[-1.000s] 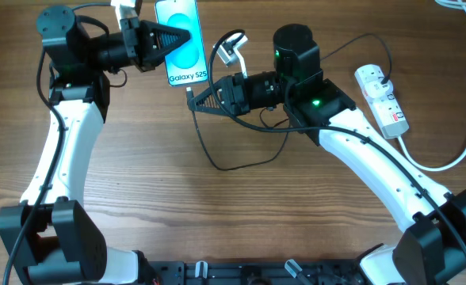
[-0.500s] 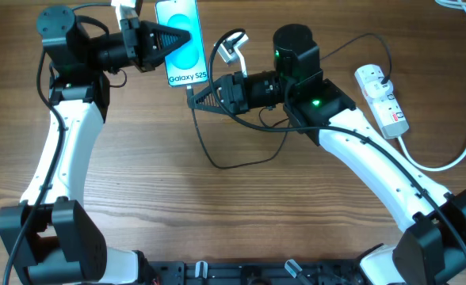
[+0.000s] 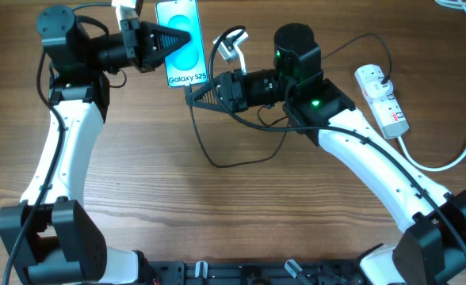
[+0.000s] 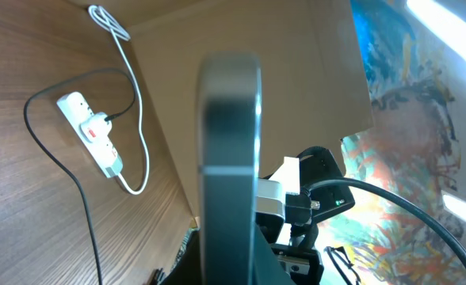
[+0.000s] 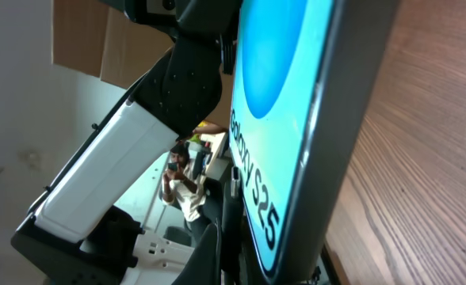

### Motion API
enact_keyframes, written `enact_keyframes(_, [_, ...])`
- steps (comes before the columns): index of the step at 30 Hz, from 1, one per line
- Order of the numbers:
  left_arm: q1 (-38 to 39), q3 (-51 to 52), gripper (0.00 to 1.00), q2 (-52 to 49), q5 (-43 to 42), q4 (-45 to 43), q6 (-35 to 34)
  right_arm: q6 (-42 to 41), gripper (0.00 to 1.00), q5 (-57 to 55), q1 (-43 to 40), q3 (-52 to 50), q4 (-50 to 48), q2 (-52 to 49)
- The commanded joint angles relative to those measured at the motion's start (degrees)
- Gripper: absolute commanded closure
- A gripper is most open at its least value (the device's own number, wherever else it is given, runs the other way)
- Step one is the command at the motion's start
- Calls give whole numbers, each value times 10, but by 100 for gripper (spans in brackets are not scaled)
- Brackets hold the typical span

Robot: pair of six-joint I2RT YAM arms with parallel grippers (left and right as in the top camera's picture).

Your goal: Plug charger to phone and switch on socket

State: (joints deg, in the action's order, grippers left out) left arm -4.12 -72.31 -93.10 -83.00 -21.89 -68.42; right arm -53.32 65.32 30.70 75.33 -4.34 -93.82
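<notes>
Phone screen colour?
Teal and white, with dark "Galaxy S25" lettering on the phone. Shows best in the overhead view.

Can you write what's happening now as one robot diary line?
left gripper: shut on phone | right gripper: shut on charger at phone's bottom edge | plugged in: cannot tell | socket: untouched

The teal-and-white flat rectangular phone (image 3: 179,43) is held over the far middle of the wooden bench (image 3: 241,222). The left jaws are at its left and the right jaws just before its near edge. The white elongated plastic power strip (image 3: 382,99) lies well apart at the right. The thin black charger cable (image 3: 225,168) loops across the bench between them.
</notes>
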Motion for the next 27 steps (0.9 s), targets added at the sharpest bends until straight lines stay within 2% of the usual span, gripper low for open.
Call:
enact_keyframes(1, [-1,-8,96,10,-2,-2,0,-3,96,-3,-1,3,16,-5])
enact_keyframes(27, [-3,-8,96,10,-12,-2,-10,-3,96,-6,0,3,1,-5])
